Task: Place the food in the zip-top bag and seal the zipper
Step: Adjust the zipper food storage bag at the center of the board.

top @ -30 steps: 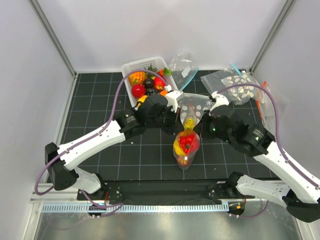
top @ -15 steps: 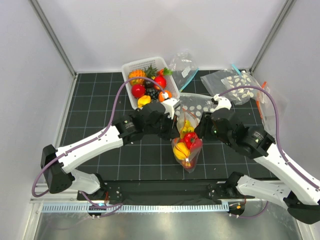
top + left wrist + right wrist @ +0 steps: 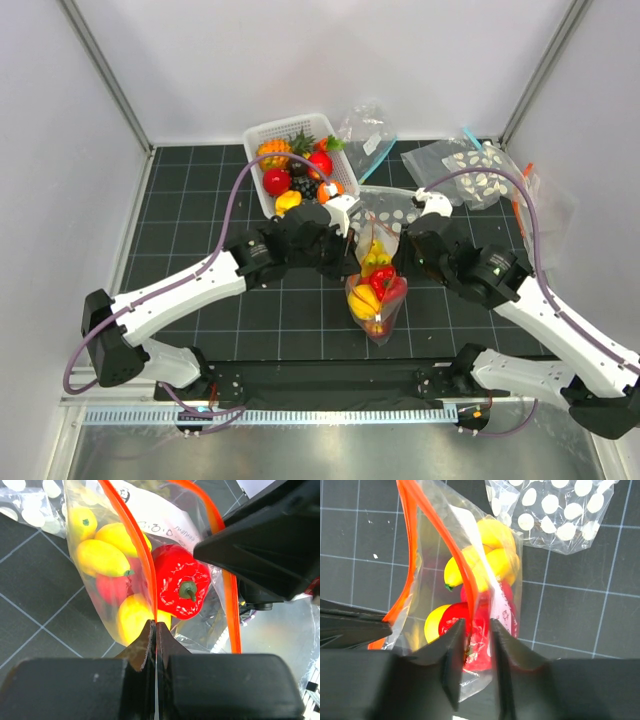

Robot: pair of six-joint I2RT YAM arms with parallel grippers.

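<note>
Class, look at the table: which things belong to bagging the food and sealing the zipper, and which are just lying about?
Belong to the job: zip-top bag; its orange-red zipper; toy fruits inside it.

Lying about: clear bags dotted with white discs; clear bag with a blue zip strip; white basket.

A black mat (image 3: 200, 190) ruled with a pale grid covers the table. Plain white walls (image 3: 300, 60) close in the back and both sides, joined by grey metal posts (image 3: 107, 75). A white slotted cable duct (image 3: 300, 415) runs along the brushed-metal near edge (image 3: 320, 455). The light is soft and even.
</note>
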